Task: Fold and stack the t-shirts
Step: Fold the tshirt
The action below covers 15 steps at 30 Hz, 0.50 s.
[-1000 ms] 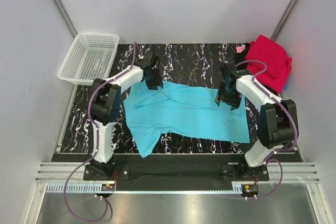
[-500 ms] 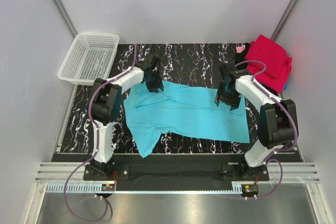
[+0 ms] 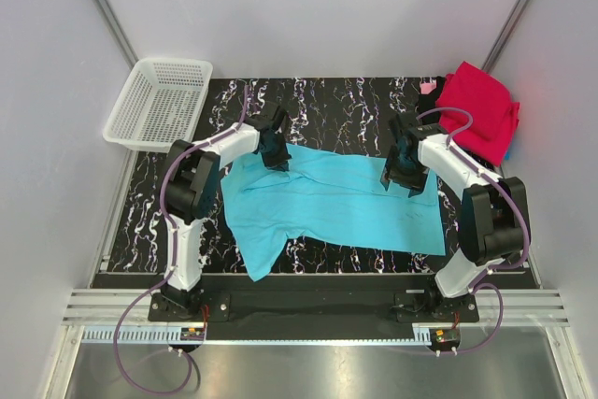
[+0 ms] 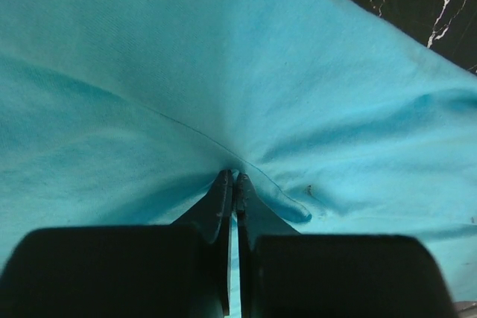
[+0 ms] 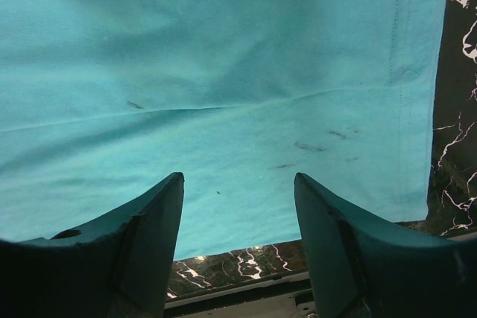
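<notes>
At the far left part of the turquoise t-shirt (image 3: 336,203), the left fingers (image 4: 220,200) have just snapped together. A second ago they stood partly apart over the cloth; now they are clenched tip to tip on a small pucker of the fabric, with creases running out from the pinch in the left wrist view. The shirt itself has not shifted: it lies spread across the middle of the black marbled surface (image 3: 336,105), one sleeve trailing toward the near left.

Over the far right part of the same shirt, the right fingers (image 5: 160,214) remain spread wide and released, hovering above the cloth close to its hem without gripping anything.

A crimson t-shirt (image 3: 478,109) sits bunched at the far right corner, well apart from the work, and the white mesh basket (image 3: 126,123) stands off the far left corner.

By my reading, the left side now has its hold for a fold, while the right side has yet to take its own grip; a lift probably waits on that.
</notes>
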Tool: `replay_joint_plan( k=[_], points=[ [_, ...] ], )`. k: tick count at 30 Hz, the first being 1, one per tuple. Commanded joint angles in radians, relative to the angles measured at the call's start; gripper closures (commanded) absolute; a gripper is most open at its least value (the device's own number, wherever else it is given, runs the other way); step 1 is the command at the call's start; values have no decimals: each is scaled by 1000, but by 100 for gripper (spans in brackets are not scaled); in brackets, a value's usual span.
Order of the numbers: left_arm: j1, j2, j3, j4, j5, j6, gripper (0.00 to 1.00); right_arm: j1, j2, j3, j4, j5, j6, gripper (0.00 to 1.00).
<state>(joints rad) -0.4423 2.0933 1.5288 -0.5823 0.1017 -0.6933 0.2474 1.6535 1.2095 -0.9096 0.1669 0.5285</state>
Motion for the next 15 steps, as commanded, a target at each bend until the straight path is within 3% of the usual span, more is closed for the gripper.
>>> replay_joint_plan(
  k=[1,15],
  points=[
    [-10,-62,-15,-7,-19,1,100,16,-31,1,5,20,18,32],
    [-73,-249,-146,-39,-66,-25,100,39,-43,1,3,25,28,32]
  ],
)
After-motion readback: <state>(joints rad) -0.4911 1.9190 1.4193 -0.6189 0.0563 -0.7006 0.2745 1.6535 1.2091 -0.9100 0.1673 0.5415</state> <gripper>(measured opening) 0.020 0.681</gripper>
